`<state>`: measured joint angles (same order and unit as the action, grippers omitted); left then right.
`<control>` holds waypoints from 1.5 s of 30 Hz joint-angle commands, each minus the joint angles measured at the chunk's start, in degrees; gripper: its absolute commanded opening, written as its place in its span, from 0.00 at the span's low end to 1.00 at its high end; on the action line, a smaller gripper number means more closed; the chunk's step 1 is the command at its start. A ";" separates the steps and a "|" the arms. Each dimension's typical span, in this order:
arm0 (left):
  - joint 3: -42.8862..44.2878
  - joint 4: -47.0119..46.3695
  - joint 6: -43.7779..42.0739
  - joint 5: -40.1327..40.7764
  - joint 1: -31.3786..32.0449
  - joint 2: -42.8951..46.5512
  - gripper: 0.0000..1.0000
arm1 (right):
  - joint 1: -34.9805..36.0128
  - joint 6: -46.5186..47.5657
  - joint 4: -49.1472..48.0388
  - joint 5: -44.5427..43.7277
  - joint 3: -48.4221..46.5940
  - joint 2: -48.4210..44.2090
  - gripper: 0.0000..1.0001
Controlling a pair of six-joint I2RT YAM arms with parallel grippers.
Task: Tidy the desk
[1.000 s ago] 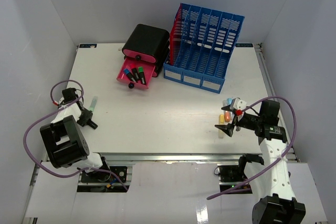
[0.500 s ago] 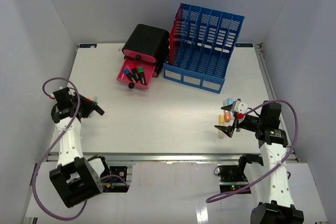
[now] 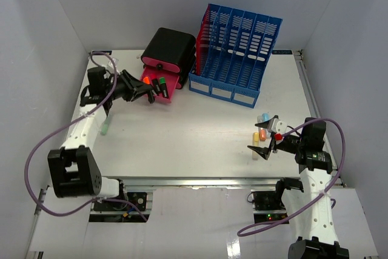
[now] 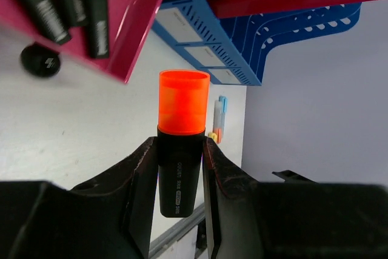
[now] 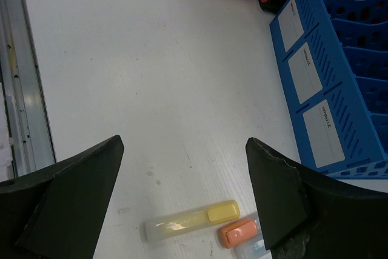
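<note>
The white desk [image 3: 200,125] carries a black and pink drawer unit [image 3: 170,50] whose pink drawer [image 3: 162,92] stands pulled out with dark markers [image 4: 66,4] lying in it. My left gripper [image 3: 145,89] hovers at the drawer's front, shut on a black marker with an orange cap [image 4: 180,144]. At the near right, my right gripper [image 5: 182,150] hangs open over three pastel highlighters: yellow [image 5: 191,219], orange [image 5: 239,233] and pale blue [image 3: 265,116]. Its jaws touch none of them.
A blue file rack [image 3: 236,53] stands at the back beside the drawer unit. A pale green pen [image 3: 106,127] lies near the desk's left edge. Metal rails [image 5: 27,89] border the desk, and grey walls close it in.
The left arm has swung from the near left corner up to the pink drawer, carrying the orange-capped marker. The pale green pen stays on the desk. The right arm has barely moved.
</note>
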<state>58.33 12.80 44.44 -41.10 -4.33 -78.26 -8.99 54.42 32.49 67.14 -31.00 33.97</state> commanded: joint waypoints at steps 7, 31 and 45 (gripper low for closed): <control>14.87 -4.82 1.85 2.26 3.35 -18.49 0.13 | -0.16 0.66 -0.07 1.70 -0.27 -1.36 0.89; 23.66 -6.41 7.52 8.89 9.95 -32.85 0.20 | -0.15 0.61 -0.06 1.23 -0.28 -1.81 0.89; 33.55 2.76 1.51 6.76 9.78 -38.22 0.50 | -0.21 0.52 0.01 1.21 -0.20 -1.85 0.89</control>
<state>88.81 14.25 48.02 -33.03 5.27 -117.69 -8.99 54.61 32.64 67.48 -31.00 32.33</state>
